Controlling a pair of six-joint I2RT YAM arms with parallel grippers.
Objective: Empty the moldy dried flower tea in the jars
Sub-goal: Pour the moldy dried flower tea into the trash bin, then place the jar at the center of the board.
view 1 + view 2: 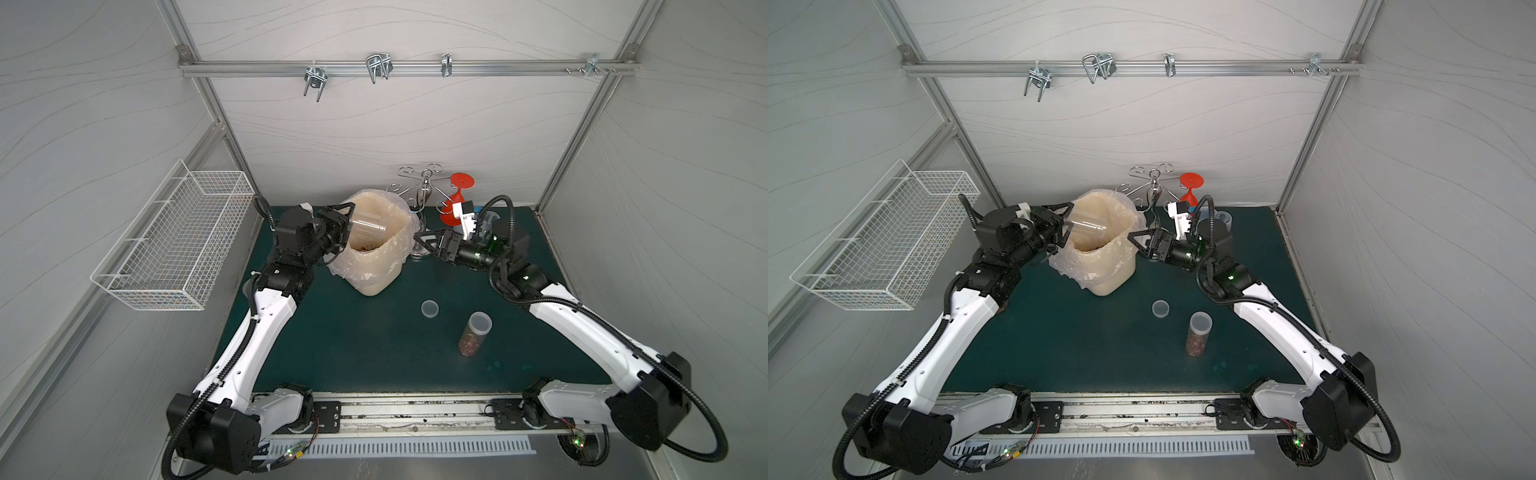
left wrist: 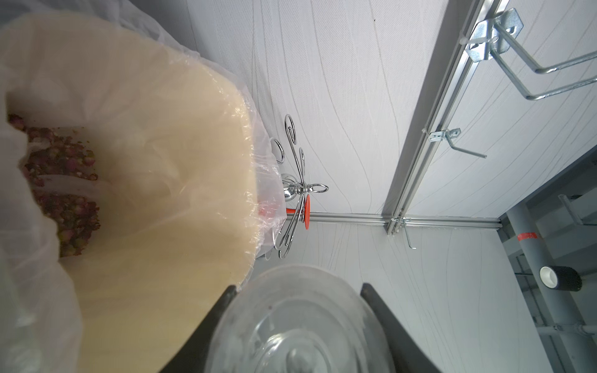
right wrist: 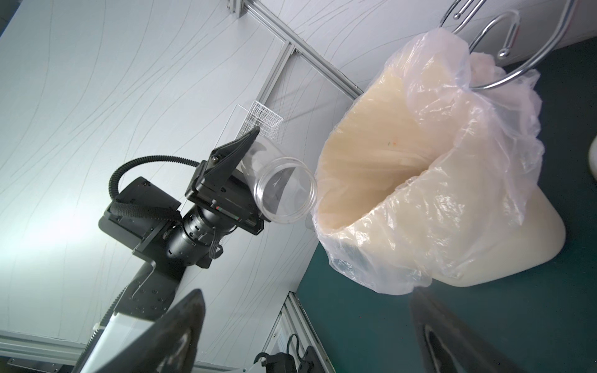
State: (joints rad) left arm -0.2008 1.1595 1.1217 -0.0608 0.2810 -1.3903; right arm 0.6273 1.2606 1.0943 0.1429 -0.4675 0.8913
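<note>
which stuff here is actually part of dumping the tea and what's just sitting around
Part of the job:
- open jar tilted over the lined bin
- dried flower tea in that bin
- loose lid
- lidded jar with tea inside

Just lying about:
- wire basket
- chrome rack
- red glass
- wall hooks

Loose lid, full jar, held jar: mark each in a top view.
loose lid (image 1: 429,308): a top view, centre of the disc.
full jar (image 1: 468,344): a top view, filled lower body.
held jar (image 1: 368,226): a top view, clear side wall.
</note>
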